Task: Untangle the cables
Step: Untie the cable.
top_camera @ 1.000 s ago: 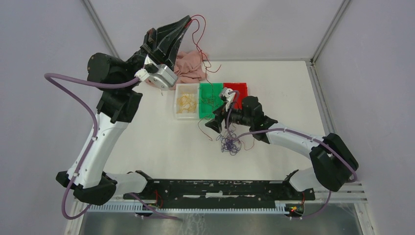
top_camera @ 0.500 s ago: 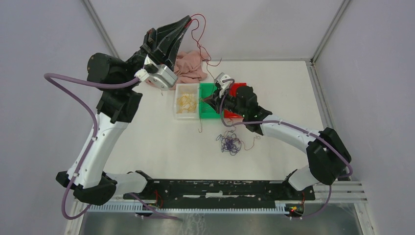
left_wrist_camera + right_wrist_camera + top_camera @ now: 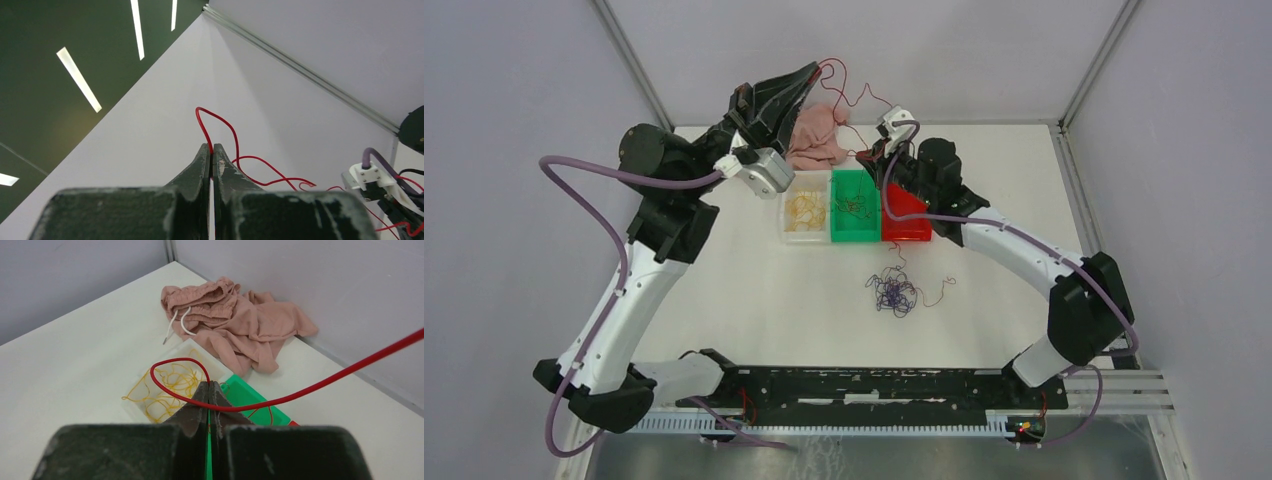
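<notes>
left gripper [image 3: 212, 146] and right gripper [image 3: 208, 384] tight on red cable [image 3: 203, 127]

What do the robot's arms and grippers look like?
The left arm and right arm have white links with black joints. A thick lilac cable loops along each. The left gripper and right gripper are dark, scuffed, with two tapering fingers.

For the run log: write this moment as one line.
left gripper: shut on red cable, raised | right gripper: shut on red cable | purple tangle: on table, untouched
</notes>
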Robot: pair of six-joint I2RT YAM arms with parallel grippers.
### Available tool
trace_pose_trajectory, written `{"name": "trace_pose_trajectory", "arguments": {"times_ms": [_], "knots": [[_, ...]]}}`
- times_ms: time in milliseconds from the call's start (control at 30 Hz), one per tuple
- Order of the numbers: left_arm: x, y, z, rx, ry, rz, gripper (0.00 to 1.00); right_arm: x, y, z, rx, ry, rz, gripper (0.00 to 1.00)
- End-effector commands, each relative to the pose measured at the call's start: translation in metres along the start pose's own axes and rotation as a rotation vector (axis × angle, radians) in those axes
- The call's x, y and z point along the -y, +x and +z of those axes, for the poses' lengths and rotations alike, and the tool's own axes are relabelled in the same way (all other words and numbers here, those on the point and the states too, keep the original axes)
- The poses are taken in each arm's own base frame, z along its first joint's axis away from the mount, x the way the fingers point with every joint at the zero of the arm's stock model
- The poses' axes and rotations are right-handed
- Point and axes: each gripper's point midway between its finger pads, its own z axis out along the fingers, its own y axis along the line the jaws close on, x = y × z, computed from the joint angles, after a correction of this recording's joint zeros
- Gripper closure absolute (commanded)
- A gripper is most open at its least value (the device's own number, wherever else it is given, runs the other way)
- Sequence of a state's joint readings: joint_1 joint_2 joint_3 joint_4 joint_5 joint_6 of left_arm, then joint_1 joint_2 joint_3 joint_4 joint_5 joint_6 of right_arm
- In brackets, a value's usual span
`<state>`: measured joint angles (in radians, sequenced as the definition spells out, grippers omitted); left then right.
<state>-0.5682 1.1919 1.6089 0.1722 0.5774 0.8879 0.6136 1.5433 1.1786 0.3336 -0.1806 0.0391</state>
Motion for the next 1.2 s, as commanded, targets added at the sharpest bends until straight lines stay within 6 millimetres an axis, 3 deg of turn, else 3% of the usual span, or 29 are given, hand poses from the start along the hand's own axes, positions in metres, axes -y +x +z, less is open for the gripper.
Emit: {"name": "trace_pose_trajectory", "arguments": {"times_ms": [0,267,467,700,967,1067,1133,1167], "knots": [[-0.001,-0.004,-0.012,-0.017,-0.017,0.050,0.97,0.014,0.006,0.014,-0.011,0.027,0.014,0.99],[0.030,0.029,-0.027,-0.130,0.023,0.056,0.97,0.018,0.084,0.034,-0.161,0.045,0.117,0.98],[0.039,0.056,-0.037,-0.233,0.003,0.082,0.97,0.016,0.127,0.039,-0.286,0.066,0.251,0.80],[0.043,0.093,-0.041,-0.378,-0.034,0.062,0.97,0.008,0.140,0.040,-0.399,0.055,0.367,0.57],[0.071,0.134,-0.040,-0.495,0.004,-0.048,0.97,0.011,0.150,0.003,-0.594,0.132,0.449,0.30],[0.078,0.144,-0.035,-0.514,0.012,-0.082,0.97,0.019,0.150,-0.015,-0.574,0.195,0.453,0.20],[0.081,0.151,-0.030,-0.520,0.013,-0.096,0.97,0.027,0.146,-0.026,-0.540,0.248,0.449,0.03],[0.082,0.153,-0.027,-0.520,0.013,-0.102,0.97,0.031,0.143,-0.031,-0.522,0.276,0.449,0.01]]}}
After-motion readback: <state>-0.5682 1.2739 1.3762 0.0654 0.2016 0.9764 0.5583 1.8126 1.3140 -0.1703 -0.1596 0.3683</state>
